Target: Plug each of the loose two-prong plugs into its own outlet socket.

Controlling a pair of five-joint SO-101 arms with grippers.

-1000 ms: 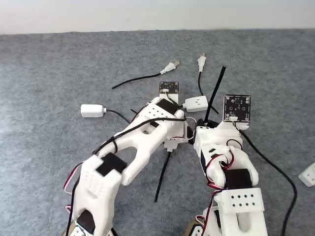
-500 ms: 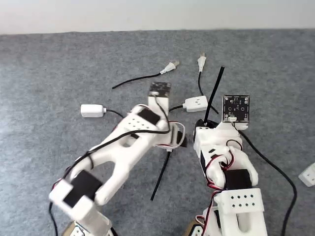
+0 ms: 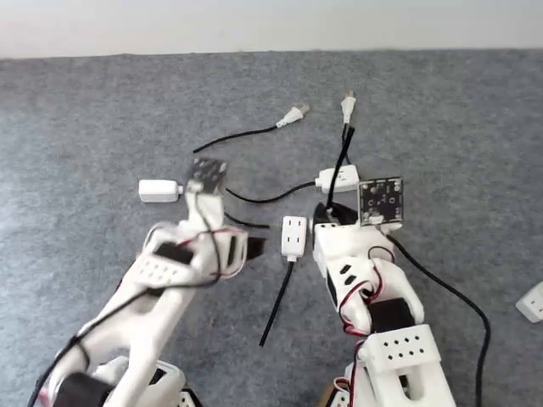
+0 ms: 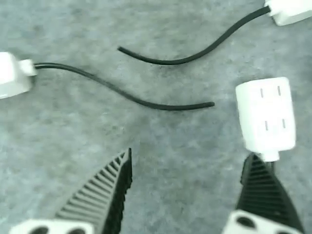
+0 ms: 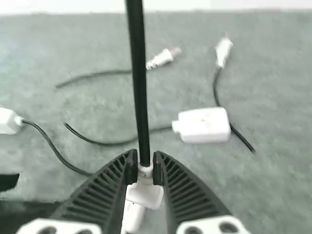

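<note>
My right gripper (image 5: 144, 156) is shut on a white two-prong plug (image 5: 141, 195), whose stiff black cable (image 5: 136, 73) rises away from it. In the high view this gripper (image 3: 325, 212) sits just right of a white outlet socket (image 3: 293, 236) lying face up. My left gripper (image 4: 189, 158) is open over bare carpet, and that socket (image 4: 265, 114) lies just beyond one fingertip. Two loose plugs (image 3: 294, 114) (image 3: 347, 103) lie at the far side. A second socket (image 3: 338, 178) lies ahead of the right arm, and a third socket (image 3: 159, 191) lies at the left.
Grey carpet (image 3: 102, 110) covers the whole table. Loose black cables (image 4: 126, 95) curve across it between the sockets. Another white block (image 3: 532, 301) lies at the right edge. The face-up socket's cable (image 3: 273, 314) runs toward the near side between the arms.
My left arm has swung left and drawn back, uncovering the face-up socket. The right arm has shifted a little left, and its held cable still leans to the right.
</note>
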